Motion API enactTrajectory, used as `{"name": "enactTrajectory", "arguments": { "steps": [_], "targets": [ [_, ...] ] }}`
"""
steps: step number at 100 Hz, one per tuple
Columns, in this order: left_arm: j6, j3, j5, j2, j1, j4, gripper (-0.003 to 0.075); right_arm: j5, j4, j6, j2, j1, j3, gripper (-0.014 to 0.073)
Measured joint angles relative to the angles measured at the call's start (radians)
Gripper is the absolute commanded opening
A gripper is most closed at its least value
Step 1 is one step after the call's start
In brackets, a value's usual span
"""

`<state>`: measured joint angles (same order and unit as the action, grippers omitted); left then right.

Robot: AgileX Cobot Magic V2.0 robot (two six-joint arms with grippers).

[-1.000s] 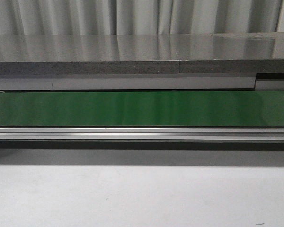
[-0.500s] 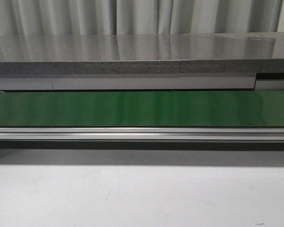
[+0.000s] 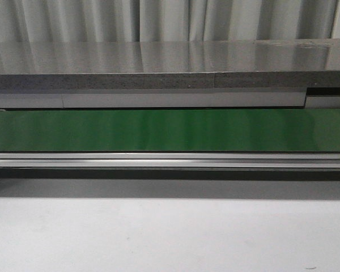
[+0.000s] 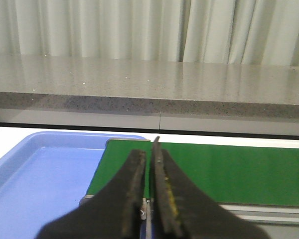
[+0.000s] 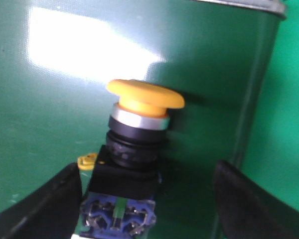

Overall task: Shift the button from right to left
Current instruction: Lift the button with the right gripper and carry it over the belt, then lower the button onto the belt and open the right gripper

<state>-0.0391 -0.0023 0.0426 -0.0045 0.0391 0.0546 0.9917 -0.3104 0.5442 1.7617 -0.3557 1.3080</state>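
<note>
The front view shows the green conveyor belt (image 3: 170, 130) running across the frame, a metal rail (image 3: 170, 160) along its near edge, a white table (image 3: 170, 232) in front of it, a grey stone counter (image 3: 158, 65) behind and pale curtains (image 3: 158, 20) at the back; neither arm nor the button appears there

In the right wrist view the button (image 5: 134, 144) lies on the belt (image 5: 55, 99), tipped so that its yellow-orange mushroom cap (image 5: 145, 98) points away from the camera, with a silver collar and black neck below it and a black body that ends in blue terminals and a small green mark. The right gripper (image 5: 149, 199) has its fingers (image 5: 239, 199) spread wide, one on each side of the button's body and clear of it, holding nothing

In the left wrist view the left gripper (image 4: 149, 164) has its dark fingers (image 4: 134, 184) almost pressed together with only a thin slit between them and nothing in it. Beyond it are the end of the belt (image 4: 224, 172) and, just beside that end, a blue plastic tray (image 4: 40, 179)
</note>
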Motion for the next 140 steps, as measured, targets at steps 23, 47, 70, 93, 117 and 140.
{"name": "enactTrajectory", "arguments": {
  "steps": [23, 47, 70, 93, 117, 140],
  "targets": [
    [0.0, 0.0, 0.0, 0.0, 0.0, 0.0, 0.0005, -0.02, -0.054, 0.006, -0.041, 0.024, 0.0, 0.0522],
    [0.0, 0.0, 0.0, 0.0, 0.0, 0.0, 0.0005, -0.111, -0.064, 0.01, -0.175, 0.118, 0.0, 0.0519],
    [0.0, 0.0, 0.0, 0.0, 0.0, 0.0, 0.0005, -0.312, -0.066, 0.01, -0.349, 0.247, -0.115, 0.0519],
    [0.0, 0.0, 0.0, 0.0, 0.0, 0.0, 0.0005, -0.559, -0.066, 0.012, -0.561, 0.356, -0.38, 0.0519],
    [0.0, 0.0, 0.0, 0.0, 0.0, 0.0, 0.0005, -0.727, -0.073, 0.013, -0.813, 0.402, -0.681, 0.0517],
    [0.0, 0.0, 0.0, 0.0, 0.0, 0.0, 0.0005, -0.814, -0.156, 0.013, -1.078, 0.401, -0.874, 0.0517]
  ]
}}
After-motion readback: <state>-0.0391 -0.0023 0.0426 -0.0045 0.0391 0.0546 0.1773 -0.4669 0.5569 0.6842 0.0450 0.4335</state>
